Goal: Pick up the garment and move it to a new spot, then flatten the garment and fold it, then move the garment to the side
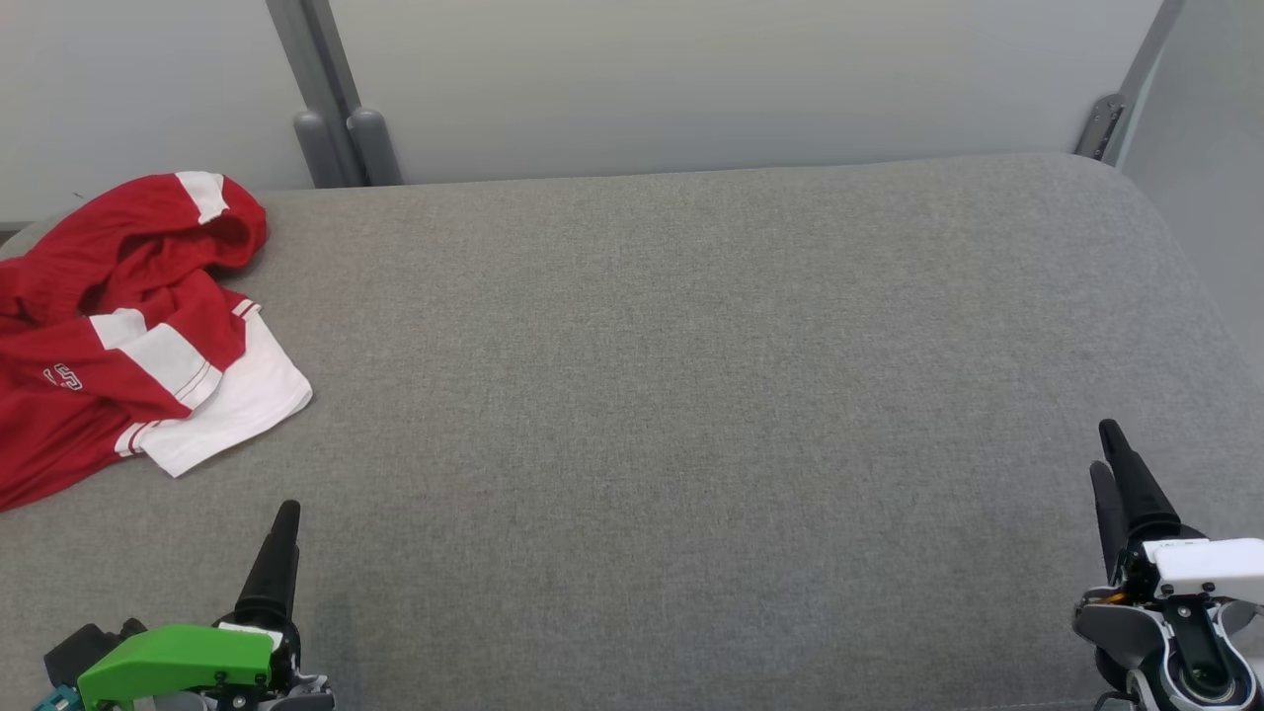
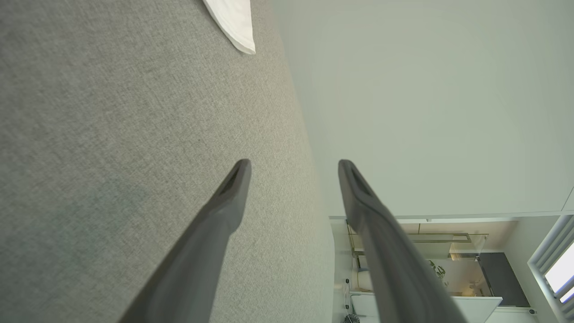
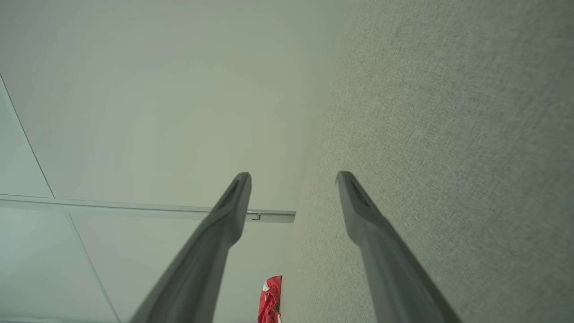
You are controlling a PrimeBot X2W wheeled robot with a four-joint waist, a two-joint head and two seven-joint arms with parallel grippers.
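A crumpled red garment (image 1: 109, 326) with white panels lies at the far left of the grey padded surface (image 1: 691, 395), running off the head view's left edge. A white corner of the garment (image 2: 233, 22) shows at the top of the left wrist view, and a red scrap of the garment (image 3: 269, 298) shows low in the right wrist view. My left gripper (image 1: 284, 518) hovers below the garment at the lower left, apart from it. In the left wrist view the left gripper (image 2: 293, 163) stands open and empty. My right gripper (image 1: 1106, 449) sits at the lower right; the right gripper (image 3: 293, 176) is open, holding nothing.
A pale wall (image 1: 691, 79) rises behind the surface, with grey posts (image 1: 346, 138) at the back left and a metal hinge (image 1: 1101, 123) at the back right. The surface's rounded right edge (image 1: 1185, 257) drops off beside my right gripper.
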